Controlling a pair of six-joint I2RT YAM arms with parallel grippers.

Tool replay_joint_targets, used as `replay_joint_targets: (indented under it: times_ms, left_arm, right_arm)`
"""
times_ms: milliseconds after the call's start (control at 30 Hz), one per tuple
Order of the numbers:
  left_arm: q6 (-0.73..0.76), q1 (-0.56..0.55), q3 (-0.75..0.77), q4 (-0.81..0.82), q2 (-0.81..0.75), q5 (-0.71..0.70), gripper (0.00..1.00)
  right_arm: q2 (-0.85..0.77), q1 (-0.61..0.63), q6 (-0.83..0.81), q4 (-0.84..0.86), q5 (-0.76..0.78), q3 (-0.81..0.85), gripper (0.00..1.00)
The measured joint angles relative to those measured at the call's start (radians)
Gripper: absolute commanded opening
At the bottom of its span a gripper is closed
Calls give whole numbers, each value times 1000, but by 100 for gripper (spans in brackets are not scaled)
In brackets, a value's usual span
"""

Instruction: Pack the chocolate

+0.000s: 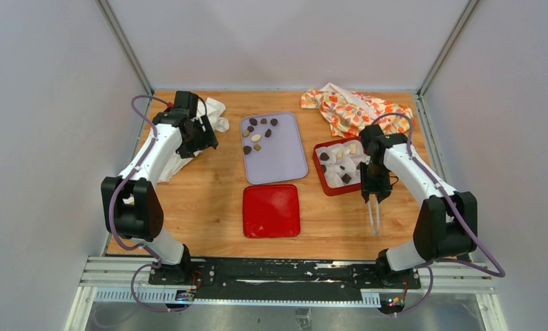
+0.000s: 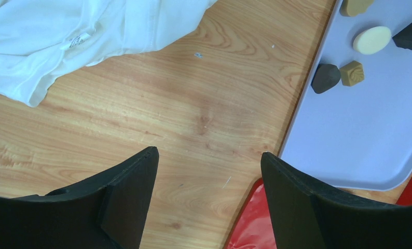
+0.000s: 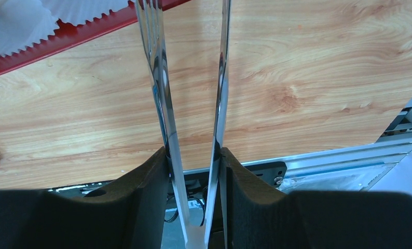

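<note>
Several chocolate pieces (image 1: pixel 257 134), dark, tan and cream, lie at the far end of the lilac tray (image 1: pixel 278 165). In the left wrist view a dark piece (image 2: pixel 326 78), a tan piece (image 2: pixel 352 72) and a cream piece (image 2: pixel 372 40) sit on the tray (image 2: pixel 370 135). My left gripper (image 1: pixel 206 138) (image 2: pixel 209 155) is open and empty over bare wood just left of the tray. My right gripper (image 1: pixel 373 196) (image 3: pixel 193 150) is shut on metal tongs (image 1: pixel 375 217) (image 3: pixel 162 78) beside the red box (image 1: pixel 319 172) (image 3: pixel 64 36). The tong tips run out of the wrist view.
The red box holds white paper cups (image 3: pixel 17 26) with a few pieces in them. A red lid (image 1: pixel 271 210) (image 2: pixel 256 223) lies in front of the tray. A white cloth (image 1: pixel 212 114) (image 2: pixel 64 36) lies far left, an orange-patterned cloth (image 1: pixel 354 110) far right.
</note>
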Motion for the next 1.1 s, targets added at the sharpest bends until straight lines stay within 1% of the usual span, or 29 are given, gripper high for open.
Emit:
replay_joint_targets:
  times_ms: [433, 1100]
  left_arm:
    - [0, 0, 0, 0, 0, 1, 77]
    - [-3, 0, 11, 3, 20, 18, 77]
  right_arm:
    - [7, -1, 0, 14, -1, -22, 21]
    - [-17, -1, 2, -28, -18, -22, 21]
